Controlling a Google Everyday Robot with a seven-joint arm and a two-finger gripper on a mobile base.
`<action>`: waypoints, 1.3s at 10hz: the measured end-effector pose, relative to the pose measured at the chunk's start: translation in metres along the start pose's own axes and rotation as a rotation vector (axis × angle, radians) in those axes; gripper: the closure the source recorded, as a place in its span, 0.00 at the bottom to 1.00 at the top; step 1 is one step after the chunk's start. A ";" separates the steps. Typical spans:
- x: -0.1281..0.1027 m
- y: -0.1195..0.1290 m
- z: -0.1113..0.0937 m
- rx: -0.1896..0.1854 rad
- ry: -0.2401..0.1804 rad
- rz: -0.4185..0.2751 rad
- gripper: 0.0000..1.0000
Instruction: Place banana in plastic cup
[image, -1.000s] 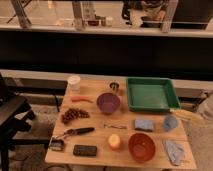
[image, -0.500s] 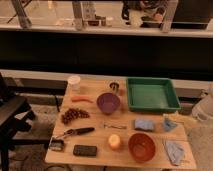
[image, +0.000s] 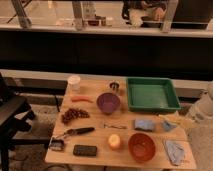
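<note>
Little is changed since the earlier frames: only the white robot arm (image: 204, 102) at the right edge is seen slightly lower and further in, the pale strip with it, while the other items are left where they were. The claw (image: 194, 118) is placed over the right edge of the wooden tabletop (image: 130, 117), just beside the small round light-blue plastic cup (image: 167, 126). The claw is shut.

The long pale-yellow banana (image: 179, 120) is read as the pale strip lying between claw and cup, touching or overlapping the cup's rim; it seems to be carried by the claw.

The step in hand is judged to be the delivery: the banana is brought to the cup but is not yet seen inside it. For the next move, one banana end is probably to be lined up over the narrow cup mouth and lowered upright, since the cup is light and easily tipped.

Containers: nothing is seen in the green rectangular plastic tray (image: 152, 108), nor in the purple round bowl (image: 108, 103) or the orange round bowl (image: 141, 146). The contents of the white cup (image: 74, 81) cannot be made out.
</note>
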 end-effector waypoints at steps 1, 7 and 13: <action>0.000 -0.003 0.005 -0.016 -0.004 0.005 1.00; -0.007 -0.015 0.029 -0.068 -0.017 0.014 1.00; -0.016 -0.030 0.029 -0.050 -0.054 0.039 1.00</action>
